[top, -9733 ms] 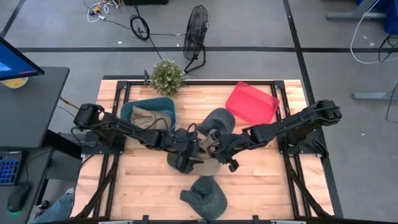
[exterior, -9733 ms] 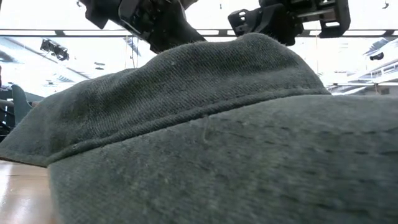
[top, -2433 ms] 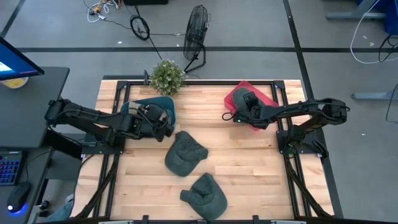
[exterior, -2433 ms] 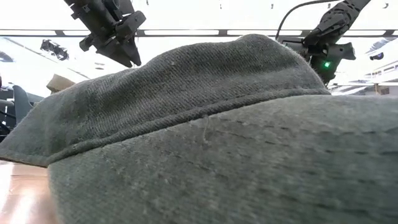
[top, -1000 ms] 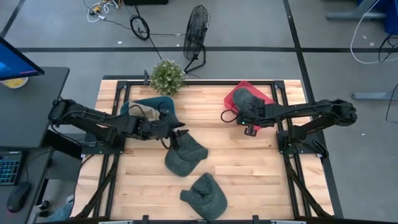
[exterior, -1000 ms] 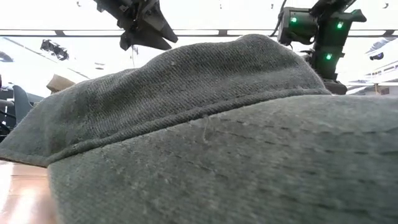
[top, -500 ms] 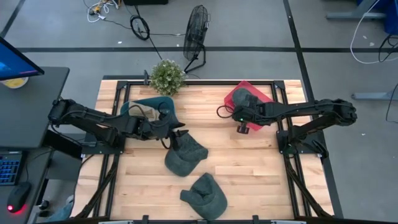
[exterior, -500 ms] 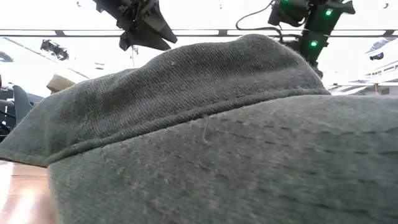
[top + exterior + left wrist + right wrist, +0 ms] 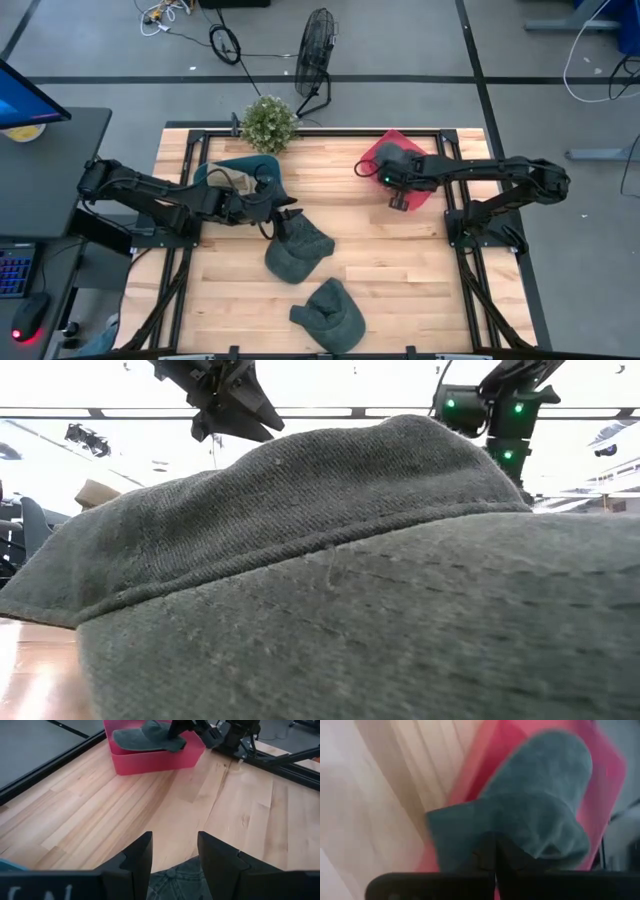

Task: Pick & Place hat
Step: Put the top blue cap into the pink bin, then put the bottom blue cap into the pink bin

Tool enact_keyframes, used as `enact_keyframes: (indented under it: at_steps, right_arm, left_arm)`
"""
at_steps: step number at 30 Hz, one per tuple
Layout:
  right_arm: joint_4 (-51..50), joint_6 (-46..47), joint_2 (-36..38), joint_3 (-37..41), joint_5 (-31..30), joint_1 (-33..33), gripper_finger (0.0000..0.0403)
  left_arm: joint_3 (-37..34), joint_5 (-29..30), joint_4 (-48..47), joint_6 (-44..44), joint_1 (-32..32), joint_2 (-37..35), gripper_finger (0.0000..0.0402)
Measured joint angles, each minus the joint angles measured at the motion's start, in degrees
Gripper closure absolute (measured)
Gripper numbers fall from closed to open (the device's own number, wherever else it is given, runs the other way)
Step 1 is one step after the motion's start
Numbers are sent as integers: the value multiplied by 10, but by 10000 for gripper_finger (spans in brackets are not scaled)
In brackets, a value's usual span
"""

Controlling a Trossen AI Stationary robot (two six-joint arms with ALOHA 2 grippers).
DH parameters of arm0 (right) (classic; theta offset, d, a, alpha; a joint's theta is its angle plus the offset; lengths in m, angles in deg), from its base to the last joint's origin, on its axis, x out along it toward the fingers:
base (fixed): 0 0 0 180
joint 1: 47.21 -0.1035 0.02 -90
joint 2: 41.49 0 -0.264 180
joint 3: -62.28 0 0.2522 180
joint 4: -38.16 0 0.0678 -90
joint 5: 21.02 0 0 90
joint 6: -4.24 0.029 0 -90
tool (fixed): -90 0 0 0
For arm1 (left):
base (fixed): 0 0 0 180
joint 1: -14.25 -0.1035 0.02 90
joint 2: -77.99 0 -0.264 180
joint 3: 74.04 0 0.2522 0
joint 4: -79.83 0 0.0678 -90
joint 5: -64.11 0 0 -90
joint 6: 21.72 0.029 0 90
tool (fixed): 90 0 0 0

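A grey-green hat (image 9: 298, 248) lies flat in the middle of the table; its crown (image 9: 185, 879) shows between my left fingers. My left gripper (image 9: 284, 218) (image 9: 174, 845) hovers open over that hat's far-left edge, one finger on either side. A second dark hat (image 9: 390, 155) (image 9: 535, 795) lies in the red bin (image 9: 428, 160) (image 9: 150, 762). My right gripper (image 9: 398, 200) (image 9: 495, 855) hangs shut at the bin's near side, pointing at that hat. A third hat (image 9: 330, 312) lies near the table's near edge and fills the low view (image 9: 320, 580).
A teal bin (image 9: 262, 165) holding a tan hat (image 9: 232, 182) stands behind my left arm. A potted plant (image 9: 268, 122) sits at the far edge. Bare wood lies between the middle hat and the red bin and along the right near quarter.
My right gripper has moved from the middle of the table to the red bin. The hat in the bin has come there from the table.
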Motion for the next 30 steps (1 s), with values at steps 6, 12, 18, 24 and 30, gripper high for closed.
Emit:
enact_keyframes:
  at_steps: [6, 12, 18, 24, 30]
  right_arm:
    - [-68, 9, 0, 0, -34, 36, 403]
    - [-69, 15, 0, 0, -8, 58, 403]
    - [-69, 42, 0, 0, 39, 58, 403]
    - [-70, 24, 13, -4, 28, 20, 403]
    - [-63, 86, 35, -70, 23, -76, 403]
  left_arm:
    - [0, 0, -2, 2, 0, 0, 242]
    - [0, 0, -7, 3, 0, 0, 241]
    - [0, 0, -16, 1, 0, 0, 241]
    - [0, -2, -17, -4, 1, 0, 241]
    - [0, -6, -17, -4, 15, 0, 241]
